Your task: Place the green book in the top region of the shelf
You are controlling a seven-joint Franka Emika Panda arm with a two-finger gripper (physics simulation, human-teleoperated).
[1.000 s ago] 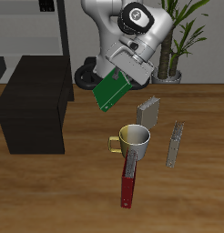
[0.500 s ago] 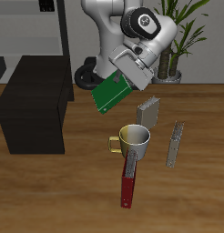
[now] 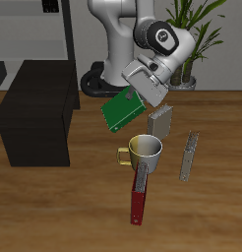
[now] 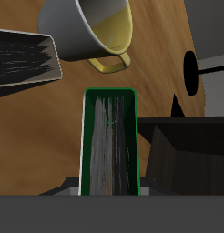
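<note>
My gripper (image 3: 136, 94) is shut on the green book (image 3: 120, 109), which hangs tilted in the air above the table. In the wrist view the green book (image 4: 110, 146) shows its white page edges between green covers, running away from the camera. The shelf (image 3: 36, 111) is a matte black boxy cabinet beside the book, apart from it; its dark corner (image 4: 182, 155) appears in the wrist view. A fingertip shows against the book's near cover.
A grey mug (image 3: 144, 150) with yellow inside and handle stands below the book, also seen as the mug (image 4: 94, 27). A dark red book (image 3: 139, 198) lies nearer the front edge. Two grey books (image 3: 160, 122) (image 3: 189, 156) stand beside the mug. A potted plant (image 3: 192, 39) is at the back.
The gripper has turned and shifted a little, away from the shelf. The green book went with it, now tilted flatter and slightly lower, nearer the mug.
</note>
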